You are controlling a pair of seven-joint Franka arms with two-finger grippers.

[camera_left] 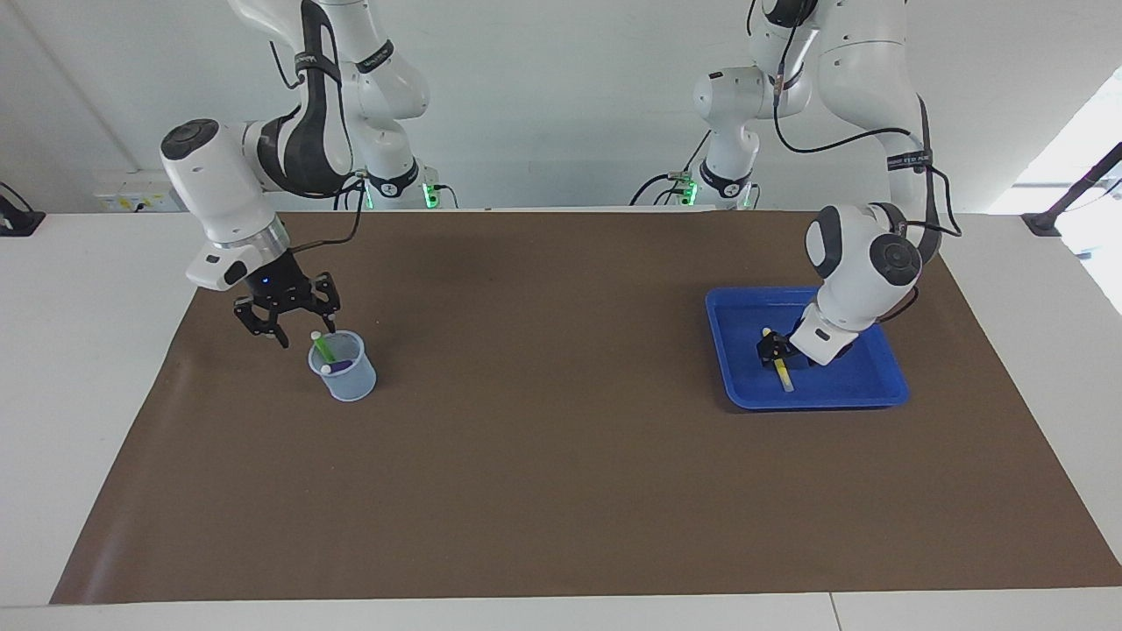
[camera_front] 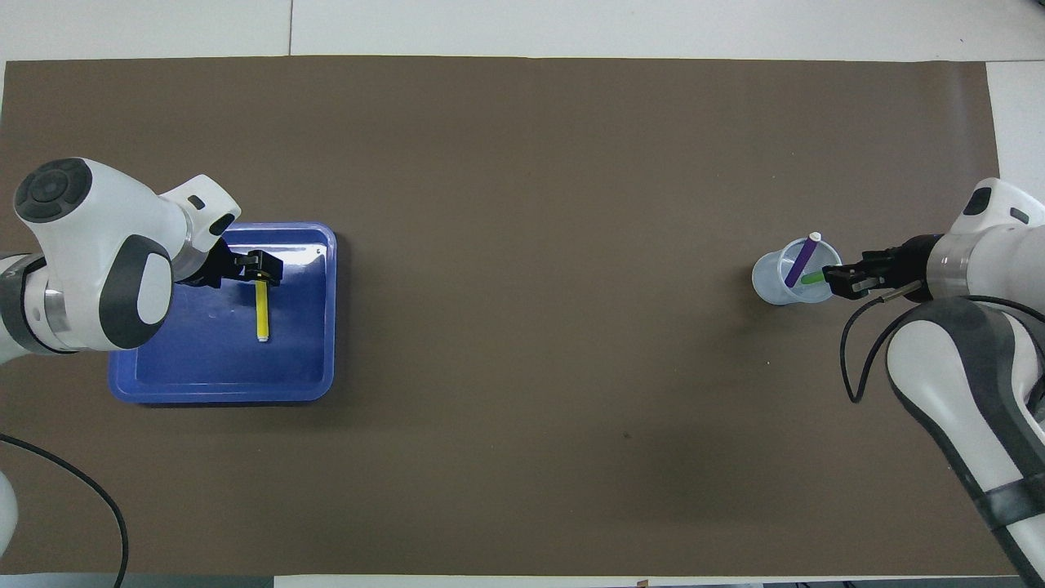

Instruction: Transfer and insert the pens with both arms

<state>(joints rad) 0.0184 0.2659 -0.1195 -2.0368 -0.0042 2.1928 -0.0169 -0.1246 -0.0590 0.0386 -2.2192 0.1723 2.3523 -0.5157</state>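
The yellow pen lies flat in the blue tray at the left arm's end of the table. My left gripper is down in the tray, over the pen's end farther from the robots; in the overhead view the left gripper straddles the yellow pen. The green pen and the purple pen lean in a clear cup at the right arm's end. My right gripper is open and empty just beside the cup's rim. The overhead view shows the right gripper, green pen, purple pen and cup.
A brown mat covers most of the white table. The blue tray holds only the yellow pen. A thin black angled rod stands on the table at the left arm's end.
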